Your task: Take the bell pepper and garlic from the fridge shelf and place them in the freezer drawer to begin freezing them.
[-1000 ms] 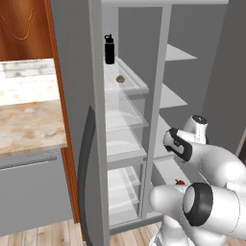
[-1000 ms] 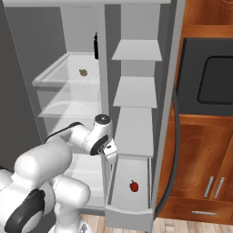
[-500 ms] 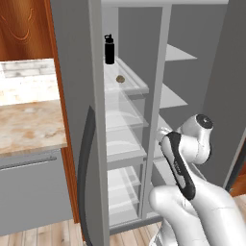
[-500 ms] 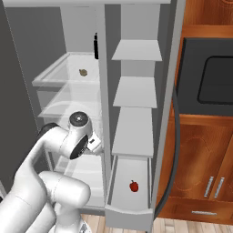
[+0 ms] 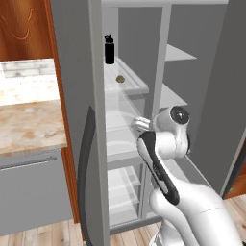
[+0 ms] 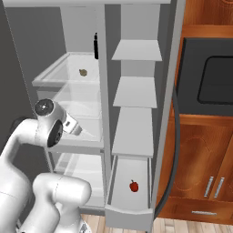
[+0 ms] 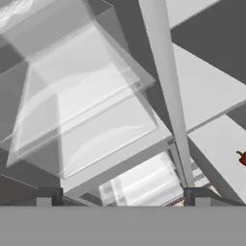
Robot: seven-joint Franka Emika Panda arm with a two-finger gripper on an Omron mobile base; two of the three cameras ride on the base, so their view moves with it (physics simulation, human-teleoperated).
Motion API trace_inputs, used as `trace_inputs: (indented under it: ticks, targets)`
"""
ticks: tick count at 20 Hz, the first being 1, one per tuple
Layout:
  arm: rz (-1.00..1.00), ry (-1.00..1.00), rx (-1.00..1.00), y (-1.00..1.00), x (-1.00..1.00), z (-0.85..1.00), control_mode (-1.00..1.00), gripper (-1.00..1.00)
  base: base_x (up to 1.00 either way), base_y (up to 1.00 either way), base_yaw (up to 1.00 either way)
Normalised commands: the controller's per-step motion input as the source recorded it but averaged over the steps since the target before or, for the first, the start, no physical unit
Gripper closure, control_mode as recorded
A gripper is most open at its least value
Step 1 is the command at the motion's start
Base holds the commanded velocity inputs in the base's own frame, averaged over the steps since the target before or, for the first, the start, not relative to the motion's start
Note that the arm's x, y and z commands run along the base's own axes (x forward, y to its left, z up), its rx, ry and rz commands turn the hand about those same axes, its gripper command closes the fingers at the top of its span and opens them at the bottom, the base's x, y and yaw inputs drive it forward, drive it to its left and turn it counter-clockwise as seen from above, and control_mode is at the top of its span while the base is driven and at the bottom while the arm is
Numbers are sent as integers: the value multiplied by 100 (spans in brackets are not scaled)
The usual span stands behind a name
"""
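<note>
Left base view: garlic (image 5: 120, 79) upper centre on the translucent fridge shelf (image 5: 137, 85), just right of and below the black bottle (image 5: 109, 49); white arm mid-right, marble counter (image 5: 29, 125) at left. Right base view: garlic (image 6: 83, 72) upper left on fridge shelf (image 6: 50, 75), gripper (image 6: 78, 130) mid-left, empty, red bell pepper (image 6: 134, 186) lower centre inside the open freezer drawer (image 6: 129, 216). Hand view: fingers (image 7: 50, 196) spread wide at bottom corners, nothing between, bell pepper (image 7: 242, 157) at right edge.

Dull tan-brown garlic (image 5: 120, 78) sits on the translucent pale fridge shelf (image 5: 137, 87), with a black bottle (image 5: 109, 49) at its eleven o'clock. A red bell pepper (image 6: 134, 185) lies in the light-grey freezer drawer (image 6: 129, 214). The desk (image 5: 26, 127) is mottled beige marble.
</note>
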Motion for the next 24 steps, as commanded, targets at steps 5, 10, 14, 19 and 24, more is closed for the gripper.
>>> trace_inputs:
  ticks: [5, 10, 14, 19, 24]
  targets:
    - [0, 16, -27, 57, 36, 100, -100, -100, 0, 0, 0]
    - [0, 18, -15, 25, 38, 75, -100, -100, 0, 0, 0]
    - [0, -3, 3, -8, 0, 4, -100, -100, 0, 0, 0]
    - [0, -15, 18, -22, 21, 47, -100, -100, 0, 0, 0]
    - [0, 0, 0, 0, 93, 17, -100, -100, 0, 0, 0]
